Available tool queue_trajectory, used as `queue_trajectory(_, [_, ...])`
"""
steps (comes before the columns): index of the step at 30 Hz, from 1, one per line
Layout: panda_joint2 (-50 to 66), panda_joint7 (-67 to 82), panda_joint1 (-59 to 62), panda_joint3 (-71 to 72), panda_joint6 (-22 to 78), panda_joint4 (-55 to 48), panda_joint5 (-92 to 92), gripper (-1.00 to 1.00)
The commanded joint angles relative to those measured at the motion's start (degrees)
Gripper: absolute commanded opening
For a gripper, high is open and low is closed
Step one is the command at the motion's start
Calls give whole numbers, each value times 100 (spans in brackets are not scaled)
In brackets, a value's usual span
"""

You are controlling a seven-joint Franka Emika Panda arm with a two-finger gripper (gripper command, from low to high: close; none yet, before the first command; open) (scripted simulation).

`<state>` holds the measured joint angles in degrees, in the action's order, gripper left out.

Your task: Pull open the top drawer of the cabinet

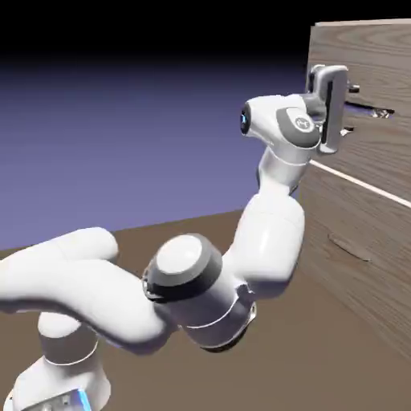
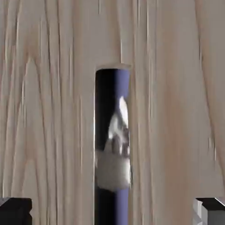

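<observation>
Two grey fingertips [image 2: 16, 212] of the gripper [image 1: 351, 108] stand spread wide, grasping nothing, facing the top drawer [image 2: 48, 110] of the cabinet [image 1: 377, 233] at the table's [image 1: 321, 353] right edge, either side of its slot's silvery handle [image 2: 113, 169].

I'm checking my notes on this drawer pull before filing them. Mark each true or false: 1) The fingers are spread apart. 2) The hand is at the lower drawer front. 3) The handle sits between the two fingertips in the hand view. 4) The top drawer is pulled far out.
1) True: the gripper has its fingers wide apart.
2) False: it is up at the top drawer, above the pale dividing line on the cabinet.
3) True: the silvery handle in the dark slot lies between them, not gripped.
4) False: its front looks flush with the cabinet face.
</observation>
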<state>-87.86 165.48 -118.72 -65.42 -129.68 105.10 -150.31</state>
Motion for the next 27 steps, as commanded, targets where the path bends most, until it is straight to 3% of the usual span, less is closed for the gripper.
queue_trajectory(1, [16,38,-130,-31,-80,-208,-22,0])
queue_trajectory(2, [21,52,-175,-42,-108,-282,-30,0])
queue_trajectory(3, [21,52,-176,-42,-108,-282,-30,-100])
queue_trajectory(11, [-103,52,35,60,96,138,-31,-100])
queue_trajectory(27, [-1083,52,1766,962,1663,3460,531,-100])
